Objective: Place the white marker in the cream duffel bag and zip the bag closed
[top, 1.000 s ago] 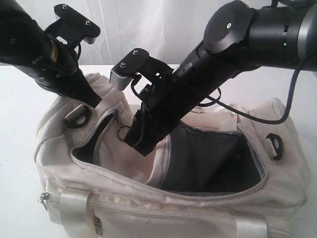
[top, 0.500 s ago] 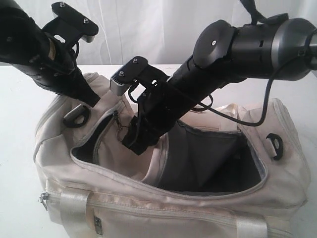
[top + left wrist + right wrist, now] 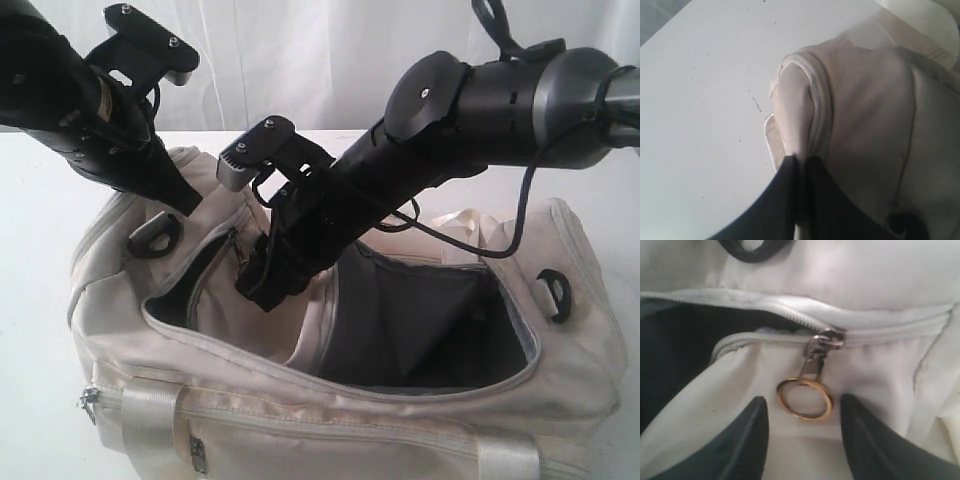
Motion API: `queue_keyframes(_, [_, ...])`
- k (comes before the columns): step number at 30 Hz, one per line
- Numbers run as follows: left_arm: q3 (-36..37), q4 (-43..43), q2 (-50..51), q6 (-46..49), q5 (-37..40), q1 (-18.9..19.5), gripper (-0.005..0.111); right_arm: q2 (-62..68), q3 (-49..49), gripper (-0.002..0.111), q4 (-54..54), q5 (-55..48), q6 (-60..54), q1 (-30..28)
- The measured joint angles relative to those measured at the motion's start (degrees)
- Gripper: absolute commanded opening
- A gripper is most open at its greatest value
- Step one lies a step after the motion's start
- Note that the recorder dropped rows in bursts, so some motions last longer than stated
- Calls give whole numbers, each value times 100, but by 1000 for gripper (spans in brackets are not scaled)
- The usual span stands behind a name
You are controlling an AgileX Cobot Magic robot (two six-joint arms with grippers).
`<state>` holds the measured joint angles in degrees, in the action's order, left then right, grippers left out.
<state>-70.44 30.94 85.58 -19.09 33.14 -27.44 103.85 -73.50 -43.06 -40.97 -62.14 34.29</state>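
The cream duffel bag (image 3: 250, 400) lies on the white table with its top zipper wide open, dark grey lining (image 3: 420, 320) showing. The white marker is out of view. My left gripper (image 3: 801, 161) is shut on a fold of the bag's cream fabric (image 3: 797, 105) at its left end. My right gripper (image 3: 802, 407) reaches across to the left part of the opening and stands open. Its fingers (image 3: 752, 435) flank the gold ring (image 3: 804, 399) that hangs from the grey zipper slider (image 3: 822, 342), without touching it.
A black plastic loop (image 3: 157, 235) sits on the bag's left end and another (image 3: 555, 293) on its right end. Shiny webbing straps (image 3: 150, 420) cross the bag's front. A cable (image 3: 500, 245) droops from the right arm over the bag. White table (image 3: 700, 100) lies beside the bag's end.
My right gripper has opened and slid left along the bag's opening toward the zipper slider. The right arm has swung lower. The left arm holds still.
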Motion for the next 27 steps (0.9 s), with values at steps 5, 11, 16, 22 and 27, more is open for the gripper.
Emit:
queue_keyframes(5, [0,0,0,0,0,0,0,104,0,43,-61,0,-94,0])
queue_keyframes(11, [0,0,0,0,0,0,0,104,0,29,-158,157,-143,0])
queue_keyframes(16, [0,0,0,0,0,0,0,104,0,17,-188,260,-143,0])
queue_keyframes(22, [0,7,0,0,0,0,0,104,0,5,-188,260,-143,0])
queue_keyframes(27, [0,22,0,0,0,0,0,55,0,1,-188,39,-88,0])
